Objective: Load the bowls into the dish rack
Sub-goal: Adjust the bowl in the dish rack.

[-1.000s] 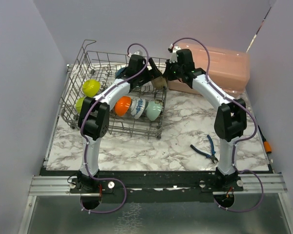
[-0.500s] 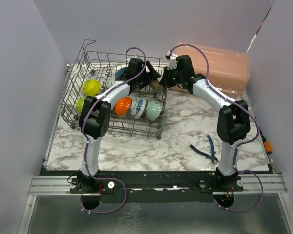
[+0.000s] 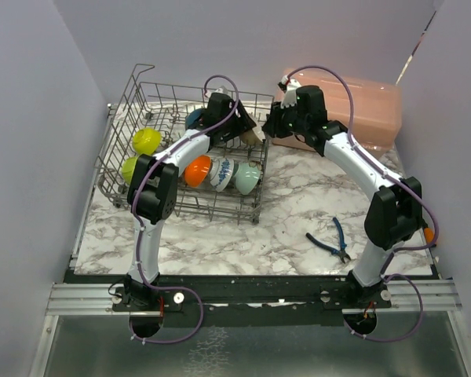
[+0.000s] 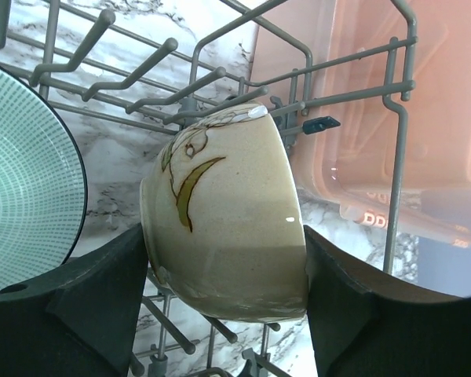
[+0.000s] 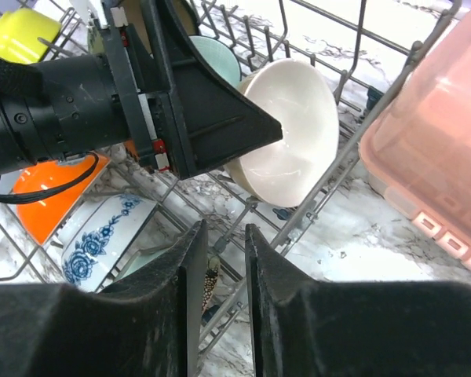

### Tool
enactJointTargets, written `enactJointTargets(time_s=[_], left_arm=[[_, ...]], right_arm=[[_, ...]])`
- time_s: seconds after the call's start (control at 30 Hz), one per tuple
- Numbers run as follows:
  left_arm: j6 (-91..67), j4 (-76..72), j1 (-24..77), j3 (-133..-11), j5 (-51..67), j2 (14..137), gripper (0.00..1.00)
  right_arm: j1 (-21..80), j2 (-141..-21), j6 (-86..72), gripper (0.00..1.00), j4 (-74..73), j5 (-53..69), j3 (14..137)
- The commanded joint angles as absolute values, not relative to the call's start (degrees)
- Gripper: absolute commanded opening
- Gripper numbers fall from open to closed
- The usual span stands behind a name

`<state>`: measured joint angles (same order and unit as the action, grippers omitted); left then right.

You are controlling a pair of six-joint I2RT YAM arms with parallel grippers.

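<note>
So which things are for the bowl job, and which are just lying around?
For the job: dish rack, beige bowl in the left jaws, and the racked lime-yellow bowl, orange bowl, blue-patterned bowl, pale teal bowl.
Just lying about: pink lidded box, blue-handled pliers.

Beige bowl [image 4: 228,228] with olive leaf motif, grey wire rack [image 3: 173,98], pink box [image 3: 361,106], white-grey marble table [image 3: 298,196]

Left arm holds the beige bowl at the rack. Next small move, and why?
Probably open the left gripper to release the bowl: the beige ceramic bowl, on edge and clamped in its jaws, is already down in the grey wire dish rack.
</note>
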<state>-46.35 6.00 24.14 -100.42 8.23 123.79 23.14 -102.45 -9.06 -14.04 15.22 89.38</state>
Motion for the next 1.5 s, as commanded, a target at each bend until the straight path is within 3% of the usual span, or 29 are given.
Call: enactJointTargets(time_s=[0.0, 0.63, 1.47], left_arm=[[-37.9, 8.2, 26.2, -104.2, 6.0, 121.8, 0.41], [-11.7, 17.0, 30.0, -110.5, -6.8, 118.7, 0.36], [-7.8, 21.3, 36.6, -110.6, -25.7, 121.3, 0.36]], right_arm=[[22.5, -100.8, -9.8, 0.32, -15.9, 10.6, 87.6], [21.4, -102.1, -11.8, 0.37, -18.0, 10.2, 85.5], [20.7, -102.5, -12.1, 0.37, -18.9, 10.7, 84.9]])
